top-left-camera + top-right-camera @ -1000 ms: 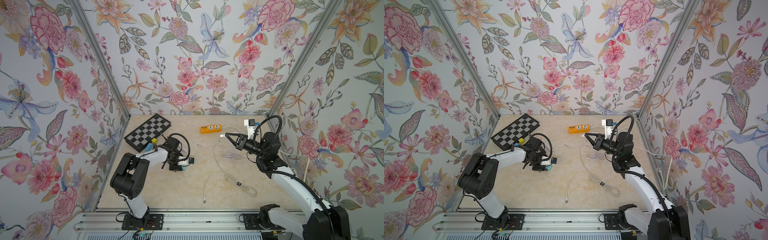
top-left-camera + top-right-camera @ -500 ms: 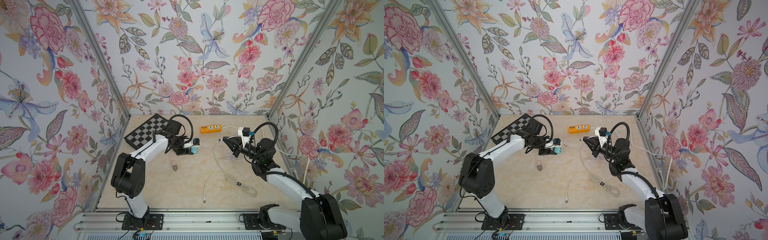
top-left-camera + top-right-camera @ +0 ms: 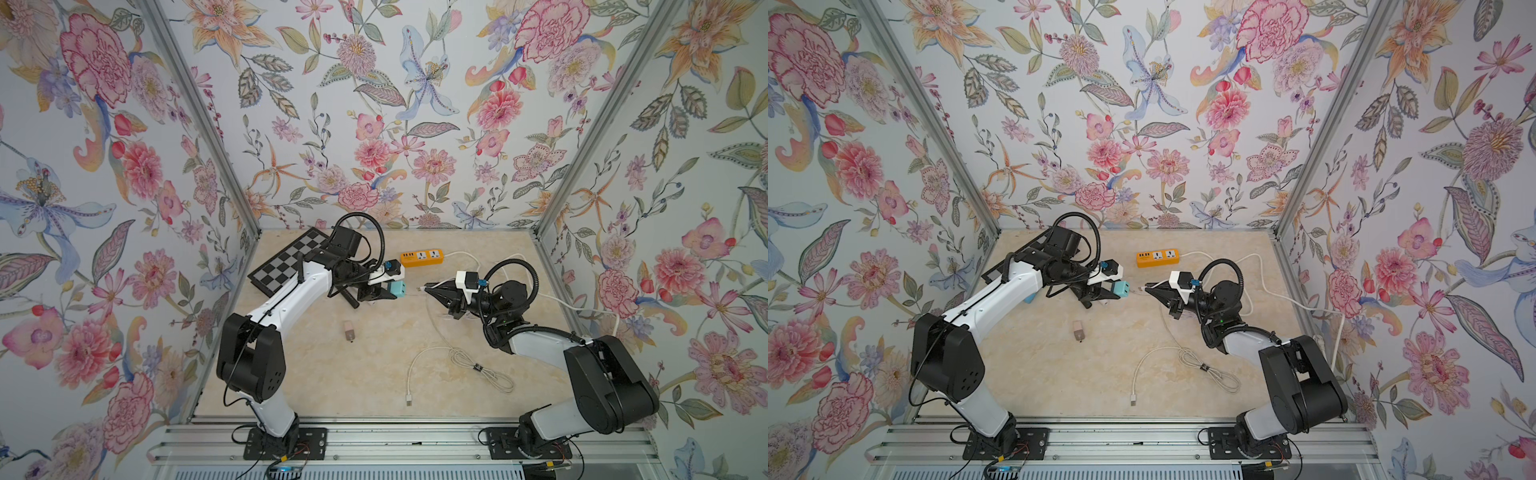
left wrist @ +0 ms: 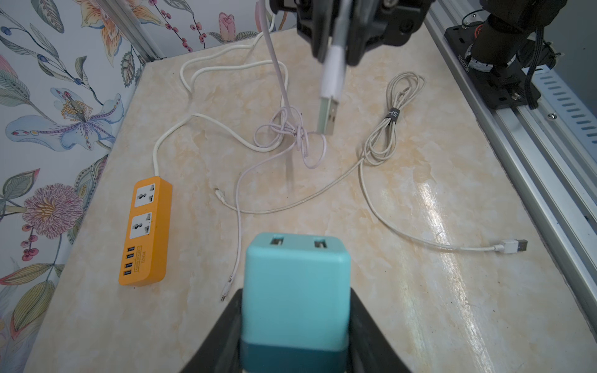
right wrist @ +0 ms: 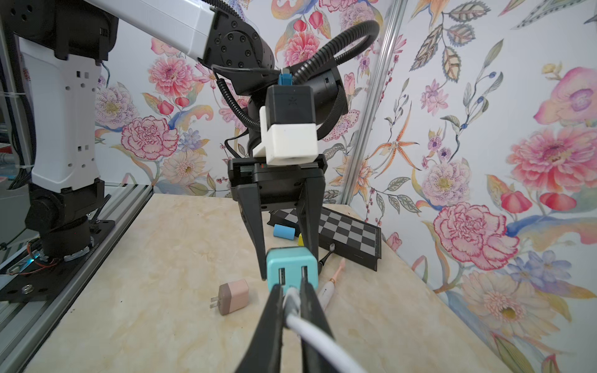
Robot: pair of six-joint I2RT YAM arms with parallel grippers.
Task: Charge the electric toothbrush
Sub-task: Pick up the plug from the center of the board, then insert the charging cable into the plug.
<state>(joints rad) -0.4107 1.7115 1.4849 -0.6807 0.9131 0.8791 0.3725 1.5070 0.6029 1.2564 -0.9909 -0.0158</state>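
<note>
Broadly, the beige marbled surface (image 3: 332,382) carries a black-and-white chequered board (image 3: 282,266) in its far left corner and an orange power strip (image 3: 422,257) along its far edge. The pink-and-white electric toothbrush (image 5: 326,292) lies flat just beside the board. Above the middle of the surface the left tool (image 3: 392,292) is clenched on a teal two-port USB charger cube (image 4: 295,284). Its ports face the right tool (image 3: 428,288), which pinches the white housing behind the metal USB plug (image 4: 328,116) of a pale cable (image 5: 323,339); plug and cube are near but apart. The likely trouble is in the mating. The plug looks tilted against the row of ports, so a push could catch the cube's face, twist the cube in its grip or drive the plug back between the fingers. The cable's knotted loops on the surface could also snag and drag the plug off line.
</note>
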